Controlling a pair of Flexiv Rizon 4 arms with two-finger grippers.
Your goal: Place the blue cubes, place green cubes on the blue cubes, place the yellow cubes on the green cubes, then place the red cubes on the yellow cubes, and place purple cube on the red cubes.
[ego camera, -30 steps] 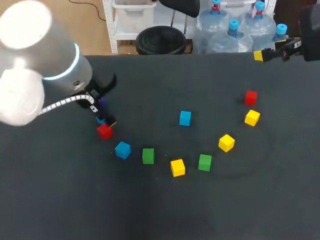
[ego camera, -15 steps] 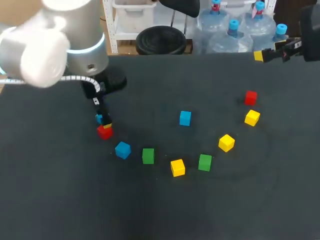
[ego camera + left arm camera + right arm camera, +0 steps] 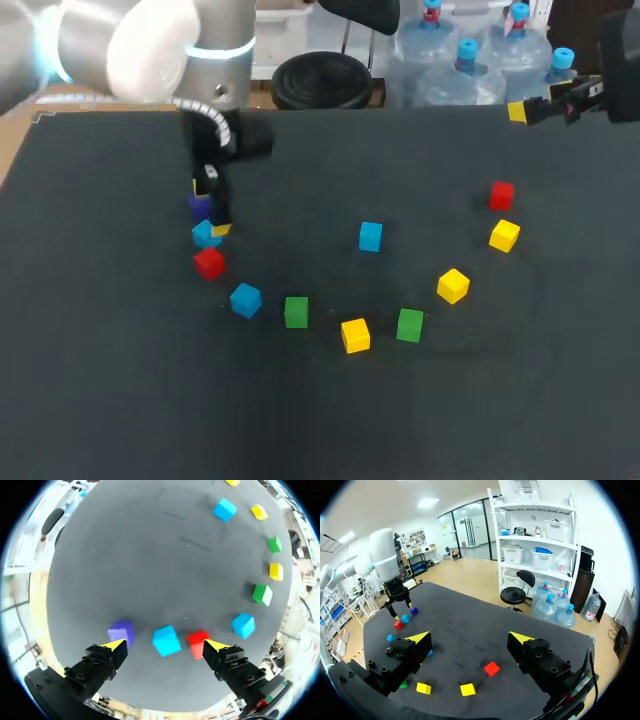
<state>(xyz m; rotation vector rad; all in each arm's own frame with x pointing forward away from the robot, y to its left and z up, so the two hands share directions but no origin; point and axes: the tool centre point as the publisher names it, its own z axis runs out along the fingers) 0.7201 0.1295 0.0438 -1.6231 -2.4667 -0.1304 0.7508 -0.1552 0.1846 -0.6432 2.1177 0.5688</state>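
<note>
Blue-cube step. The left end effector (image 3: 165, 644), wide open and empty, hangs over the nine-o'clock blue cube (image 3: 166, 640). Next, it should descend and grip.

Finishes on show: dull, satin and gloss.

The dark grey matt table top (image 3: 120, 400) gives back no reflection and carries a few faint scuff lines; whether it is cloth or rubber sheet cannot be told. The light-blue smooth-faced cube (image 3: 166, 640), the red smooth-faced cube (image 3: 198, 641) and the purple smooth-faced cube (image 3: 121, 630) show flat, even colour with only a slight sheen, either painted wood or plastic. At eleven o'clock in the head view, the smooth silver-white casing of the left arm (image 3: 150, 50) is glossy, with bright highlights. The left gripper (image 3: 166, 644) and the right gripper (image 3: 469, 636) have matt black hard fingers (image 3: 95, 667) with smooth yellow tips.
</note>
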